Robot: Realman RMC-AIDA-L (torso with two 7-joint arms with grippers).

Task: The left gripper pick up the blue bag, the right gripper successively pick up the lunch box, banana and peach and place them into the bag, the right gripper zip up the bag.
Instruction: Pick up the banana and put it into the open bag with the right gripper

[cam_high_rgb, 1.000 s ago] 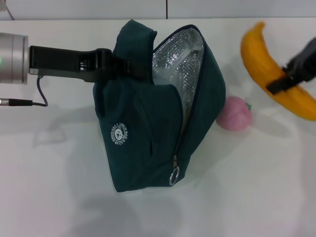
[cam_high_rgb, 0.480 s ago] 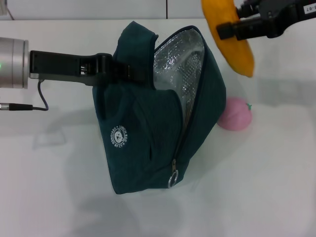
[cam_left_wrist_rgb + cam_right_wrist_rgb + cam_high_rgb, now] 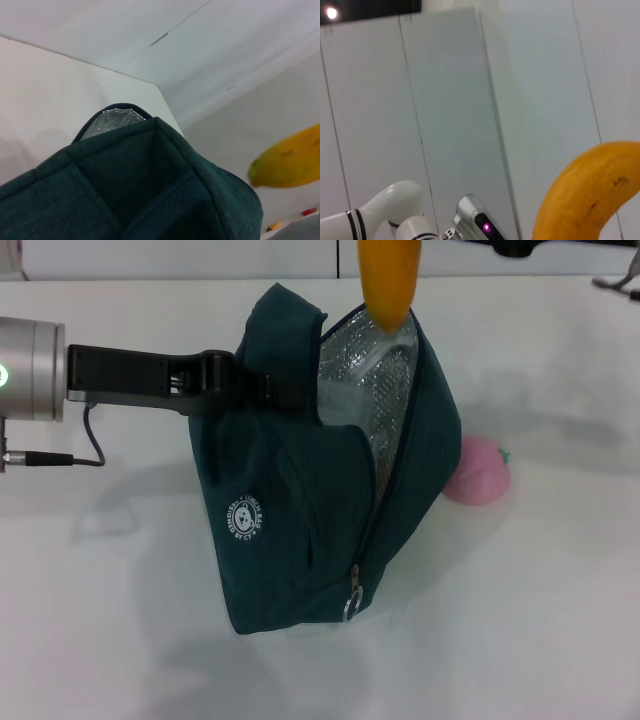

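My left gripper [image 3: 258, 387] is shut on the top edge of the blue bag [image 3: 300, 510] and holds it upright on the white table, mouth open with the silver lining [image 3: 375, 390] showing. The bag also fills the lower part of the left wrist view [image 3: 150, 195]. The banana [image 3: 390, 280] hangs tip down right over the bag's mouth, held from the side by my right gripper, whose fingers are out of frame. The banana also shows in the left wrist view [image 3: 290, 160] and the right wrist view [image 3: 585, 200]. The pink peach [image 3: 478, 471] lies on the table right of the bag. The lunch box is hidden.
The bag's zipper pull ring [image 3: 352, 605] hangs at the low front end of the open zip. The white table [image 3: 540, 620] stretches around the bag. A white wall panel stands behind the table's far edge.
The banana has been lifted from the table at the right, carried left and up, and now hangs over the bag's mouth. The bag and left gripper have barely moved.
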